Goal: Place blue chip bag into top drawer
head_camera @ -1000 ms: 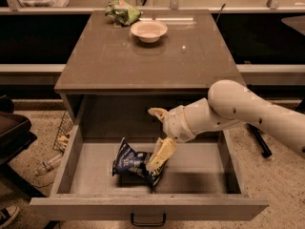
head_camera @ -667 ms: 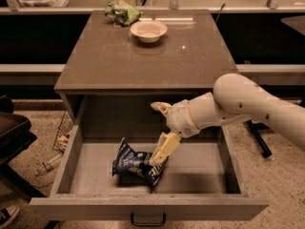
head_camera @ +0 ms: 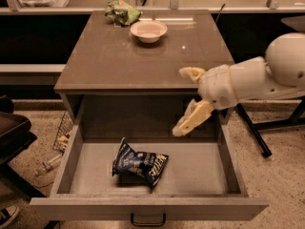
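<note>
The blue chip bag (head_camera: 138, 162) lies crumpled on the floor of the open top drawer (head_camera: 147, 206), left of its middle. The drawer is pulled far out from under the cabinet top, its dark handle at the front centre. My gripper (head_camera: 185, 102) hangs above the drawer's back right part, up near the cabinet's front edge. It is open and empty. One cream finger (head_camera: 193, 119) points down and left, the other (head_camera: 191, 72) sticks out over the cabinet top's edge. The gripper is well clear of the bag.
A white bowl (head_camera: 148, 31) and a green wrinkled bag (head_camera: 122, 12) sit at the back of the cabinet top (head_camera: 119, 61). A dark chair (head_camera: 12, 132) stands at the left. Litter lies on the floor by the cabinet's left side.
My gripper has moved away from the bag's edge and risen up and to the right. The bag stays in the drawer.
</note>
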Available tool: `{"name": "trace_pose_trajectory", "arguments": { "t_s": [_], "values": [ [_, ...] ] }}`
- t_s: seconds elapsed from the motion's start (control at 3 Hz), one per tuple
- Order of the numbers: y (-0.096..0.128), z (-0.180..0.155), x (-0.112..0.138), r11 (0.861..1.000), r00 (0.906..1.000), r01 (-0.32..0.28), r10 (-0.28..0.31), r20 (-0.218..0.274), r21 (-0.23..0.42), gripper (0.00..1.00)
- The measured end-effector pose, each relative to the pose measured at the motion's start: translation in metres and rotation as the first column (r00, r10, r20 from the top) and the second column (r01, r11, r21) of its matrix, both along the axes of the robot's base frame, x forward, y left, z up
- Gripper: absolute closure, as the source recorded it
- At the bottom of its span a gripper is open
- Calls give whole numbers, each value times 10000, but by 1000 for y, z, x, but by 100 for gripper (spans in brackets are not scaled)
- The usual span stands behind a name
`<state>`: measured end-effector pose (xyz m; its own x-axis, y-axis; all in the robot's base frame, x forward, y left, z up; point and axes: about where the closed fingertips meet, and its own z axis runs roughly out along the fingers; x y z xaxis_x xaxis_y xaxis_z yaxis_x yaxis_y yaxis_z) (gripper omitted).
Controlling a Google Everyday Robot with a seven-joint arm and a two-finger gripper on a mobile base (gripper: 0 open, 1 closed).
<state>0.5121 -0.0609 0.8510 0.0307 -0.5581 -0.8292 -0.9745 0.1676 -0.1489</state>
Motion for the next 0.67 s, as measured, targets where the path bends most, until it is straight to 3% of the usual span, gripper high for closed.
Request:
{"name": "trace_pose_trajectory", "arguments": {
  "t_s": [0.33,0.67],
  "values": [
    [-36,67,-1,9960,9945,842,-859,602,298,0],
    [-72,124,-20,9825,9751,1751,-1819,1270,630,0]
  ]
}}
